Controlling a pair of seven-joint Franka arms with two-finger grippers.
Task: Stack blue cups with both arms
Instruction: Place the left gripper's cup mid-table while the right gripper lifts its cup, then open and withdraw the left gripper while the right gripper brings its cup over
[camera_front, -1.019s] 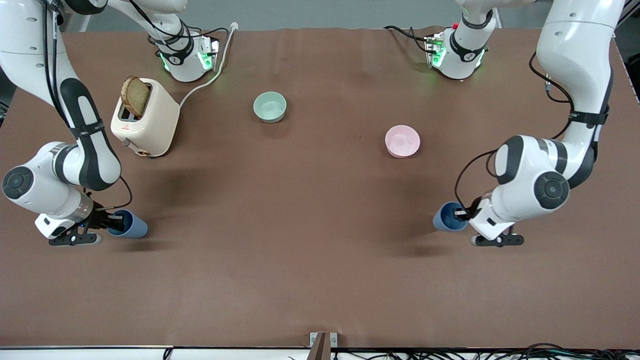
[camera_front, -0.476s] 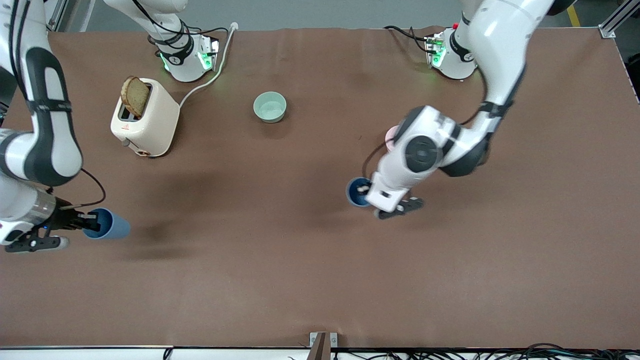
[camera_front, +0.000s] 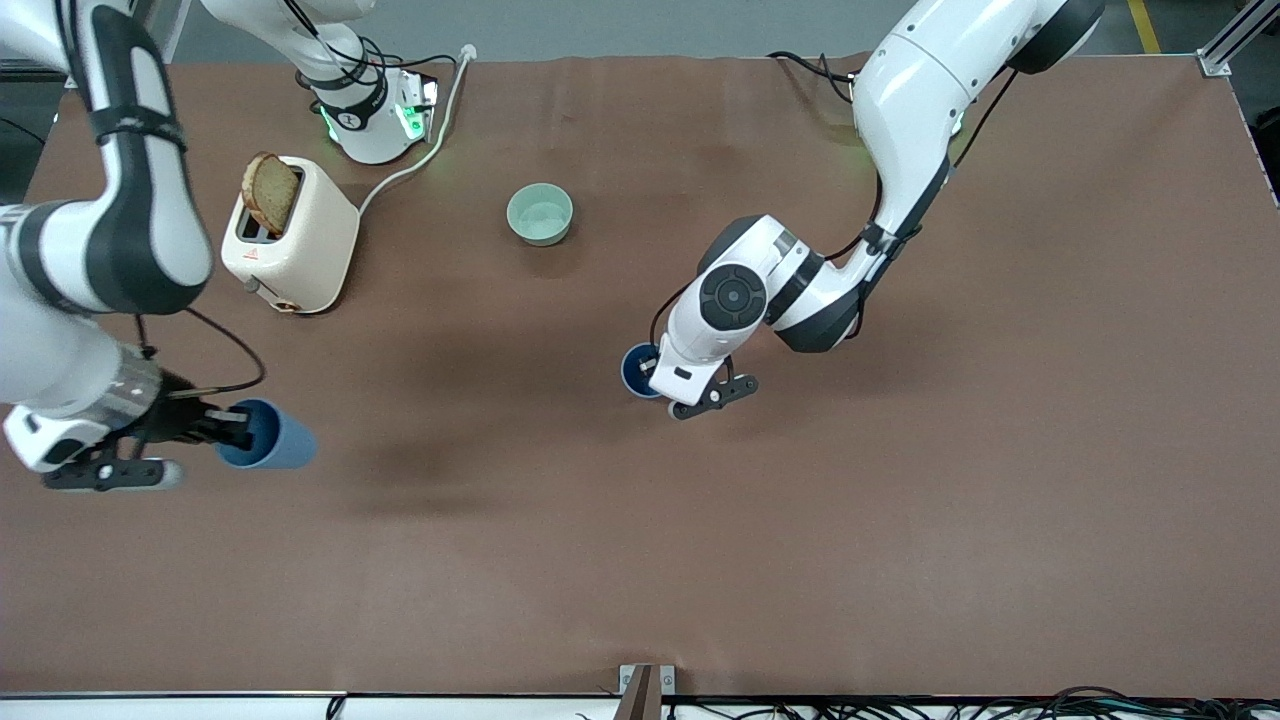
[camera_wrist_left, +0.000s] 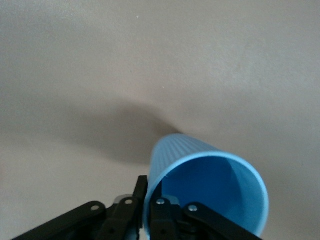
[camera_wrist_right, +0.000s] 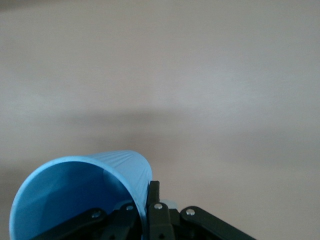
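Two blue cups are held, one by each arm. My left gripper (camera_front: 652, 377) is shut on the rim wall of one blue cup (camera_front: 636, 369), over the middle of the table. In the left wrist view this cup (camera_wrist_left: 210, 190) tilts with its mouth toward the camera, one finger inside and one outside at the gripper (camera_wrist_left: 149, 189). My right gripper (camera_front: 228, 437) is shut on the rim of the other blue cup (camera_front: 270, 437), held sideways over the right arm's end of the table. It also shows in the right wrist view (camera_wrist_right: 80, 195), pinched by the gripper (camera_wrist_right: 148, 194).
A pale green bowl (camera_front: 540, 214) stands toward the robots' bases. A cream toaster (camera_front: 290, 240) with a bread slice (camera_front: 271, 193) stands near the right arm's base, its cable (camera_front: 420, 150) running to the table edge. The left arm hides the pink bowl.
The left arm has carried its cup from the left arm's end to over the table's middle, now covering the pink bowl. The right arm has raised its cup and shifted it slightly toward the middle.
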